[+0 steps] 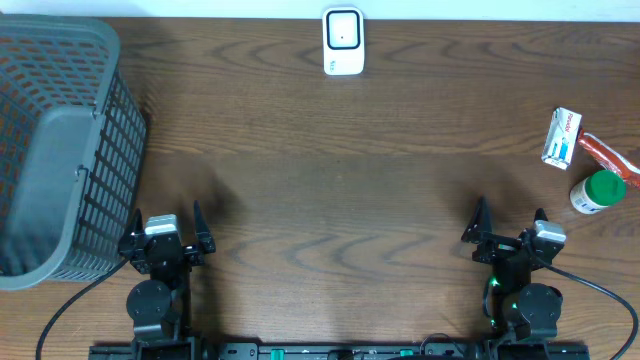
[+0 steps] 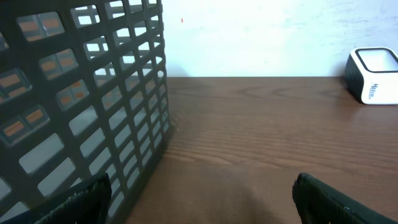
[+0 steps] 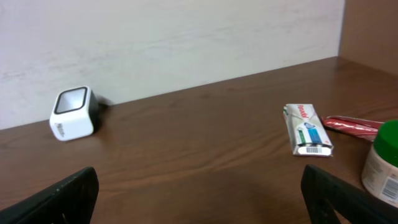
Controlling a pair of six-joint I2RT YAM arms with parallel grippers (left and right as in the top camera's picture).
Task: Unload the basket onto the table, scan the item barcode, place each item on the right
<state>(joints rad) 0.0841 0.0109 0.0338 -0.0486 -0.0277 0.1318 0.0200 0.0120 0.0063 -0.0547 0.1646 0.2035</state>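
Wood-grain surface. Rounded white plastic scanner at far edge; rectangular white carton, barcode at one end, lettering unreadable, lies far right beside red packet and green-capped bottle. Grey lattice basket at left. Wide and empty: left end effector, right end effector.

No text is legible. The white cube-shaped scanner carries blurred dark lettering on its side; the flat white carton shows a barcode and an unreadable red word.
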